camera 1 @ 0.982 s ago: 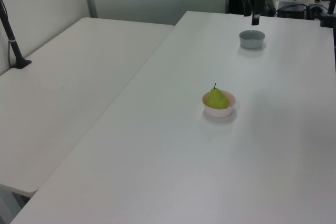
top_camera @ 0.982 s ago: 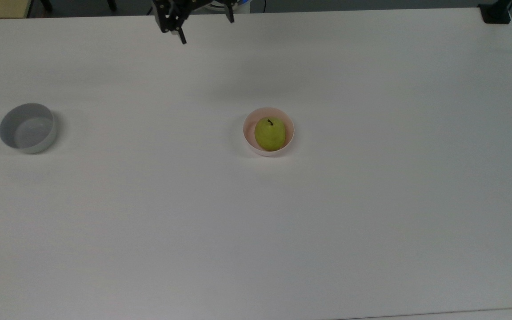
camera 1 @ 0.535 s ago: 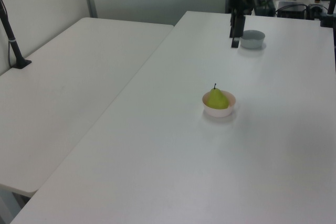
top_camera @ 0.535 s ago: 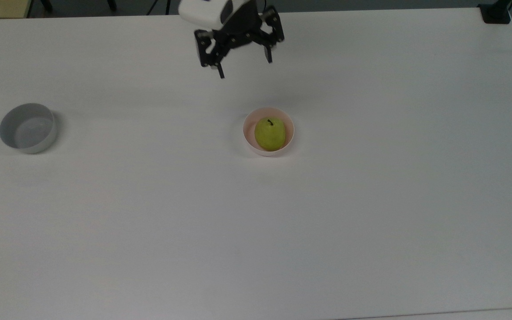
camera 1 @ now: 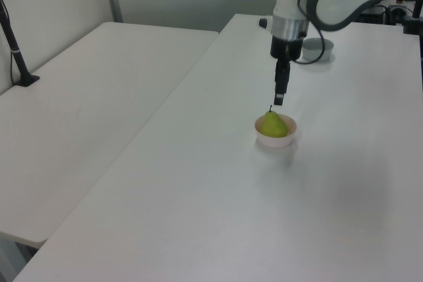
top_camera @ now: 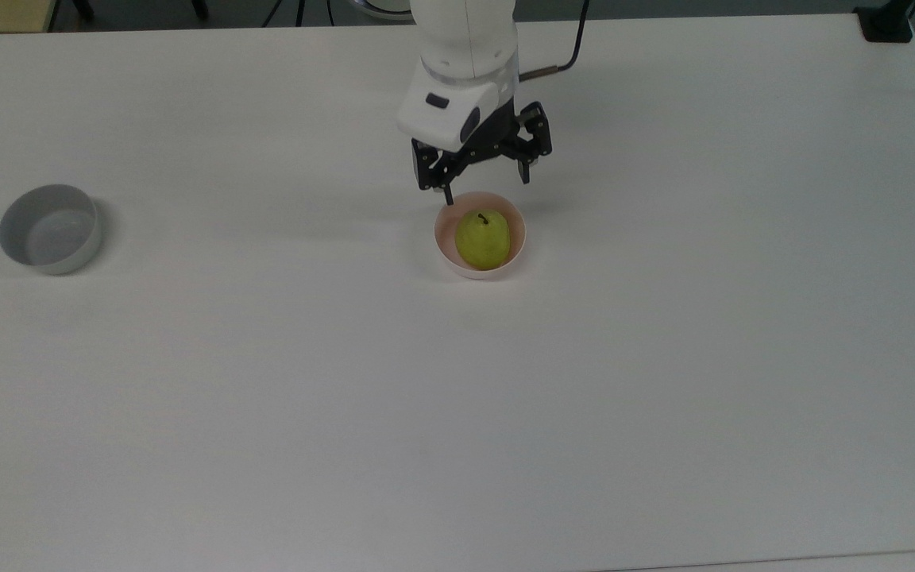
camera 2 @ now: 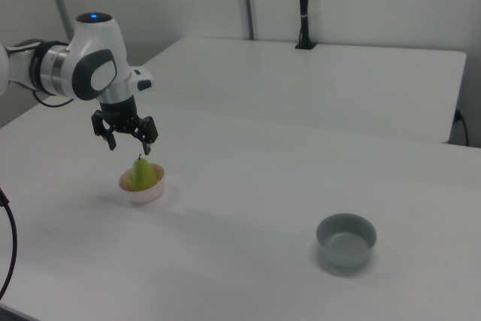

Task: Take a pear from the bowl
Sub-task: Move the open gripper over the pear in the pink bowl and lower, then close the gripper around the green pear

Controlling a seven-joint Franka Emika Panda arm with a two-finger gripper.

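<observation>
Hovering above the pear [top_camera: 483,239] now, the tool [top_camera: 485,189] hangs with its two fingers spread wide and nothing between them. That yellow-green pear stands upright in the pale pink bowl [top_camera: 442,244], dark stem [top_camera: 483,218] pointing up, out in the middle of the white worktop [top_camera: 457,413]. From the left view the tool [camera 1: 279,99] is right over the stem tip, very near it and apparently not touching; from the right view the tool [camera 2: 128,143] sits just above the pear [camera 2: 142,174], fingers either side of the fruit's line. In the top view the fingertips frame the bowl's far rim rather than the pear's belly, so I'd judge the tool isn't quite centred yet.

Here's where it could slip. Come down off-centre and one finger [top_camera: 448,195] may land on the bowl rim, tipping or shoving the light bowl across the worktop. A rounded, smooth pear may squirt out of a pinch taken too high on its narrow neck. Close too low and the fingers may catch the bowl wall and lift it along. The grey bowl [top_camera: 50,229], well apart at the top view's left, is no worry.
</observation>
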